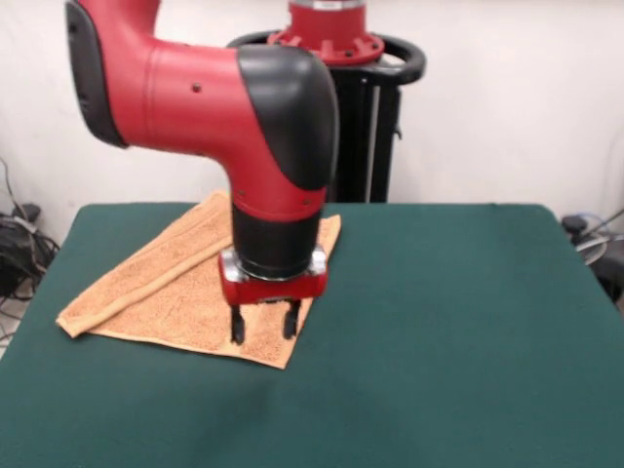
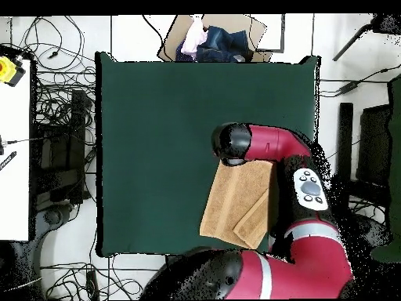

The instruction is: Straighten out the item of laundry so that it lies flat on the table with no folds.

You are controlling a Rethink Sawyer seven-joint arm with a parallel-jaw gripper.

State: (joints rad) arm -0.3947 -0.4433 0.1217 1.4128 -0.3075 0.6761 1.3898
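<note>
The item of laundry, a peach terry towel, lies on the dark green table at the left of the front view, with one long edge folded over along its far-left side. My gripper hangs open just above the towel's near right corner, with nothing between its fingers. From overhead, the towel sits near the table's lower right edge, a folded strip along its right side. There the arm's elbow covers the towel's upper end and hides the gripper.
A cardboard box with clothes stands beyond the table's top edge in the overhead view. Cables and equipment lie on the floor to the left. A black stand rises behind the table in the front view.
</note>
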